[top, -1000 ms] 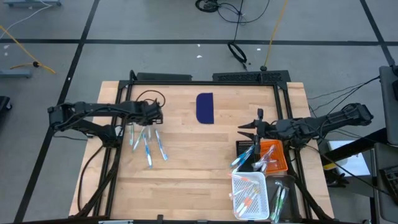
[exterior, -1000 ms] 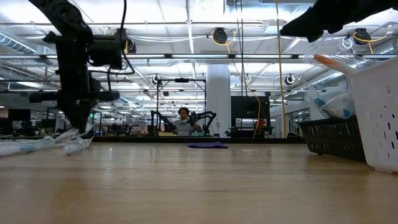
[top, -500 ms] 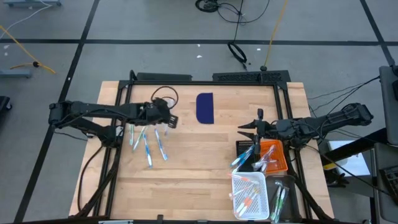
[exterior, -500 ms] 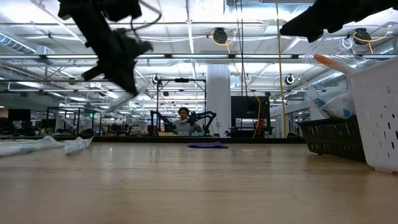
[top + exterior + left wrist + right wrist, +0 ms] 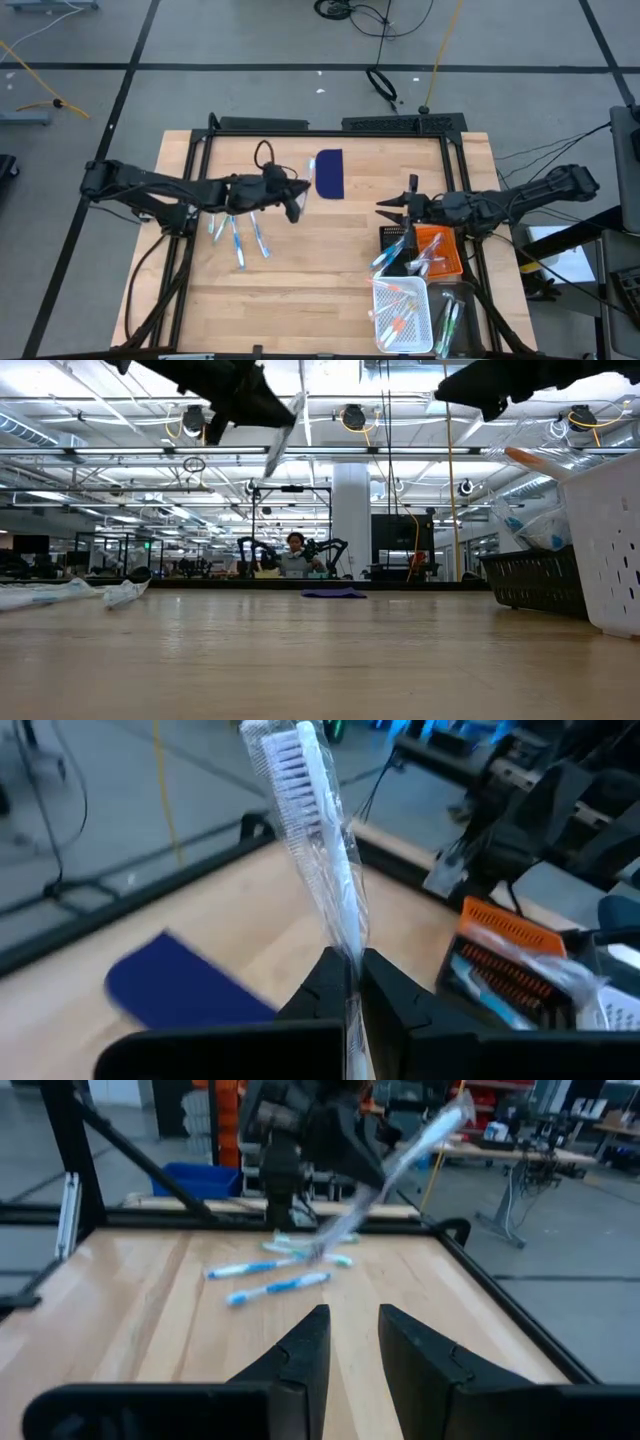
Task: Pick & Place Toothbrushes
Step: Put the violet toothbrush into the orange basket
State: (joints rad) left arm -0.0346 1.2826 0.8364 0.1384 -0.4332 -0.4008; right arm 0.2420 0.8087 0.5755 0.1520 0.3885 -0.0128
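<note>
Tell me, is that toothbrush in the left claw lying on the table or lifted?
Lifted: the left gripper pinches the wrapped toothbrush above the table.

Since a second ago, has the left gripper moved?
Yes. The left gripper, shut on a wrapped toothbrush, has travelled toward the right arm's side, now just left of the dark blue rectangle.

A white plastic toothbrush (image 5: 318, 850) in glossy clear wrap; smooth, light wood table (image 5: 330, 270).

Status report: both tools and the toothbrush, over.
Left tool shut on a white wrapped plastic toothbrush, held above the table. Right tool open near the bins. Path clear.
</note>
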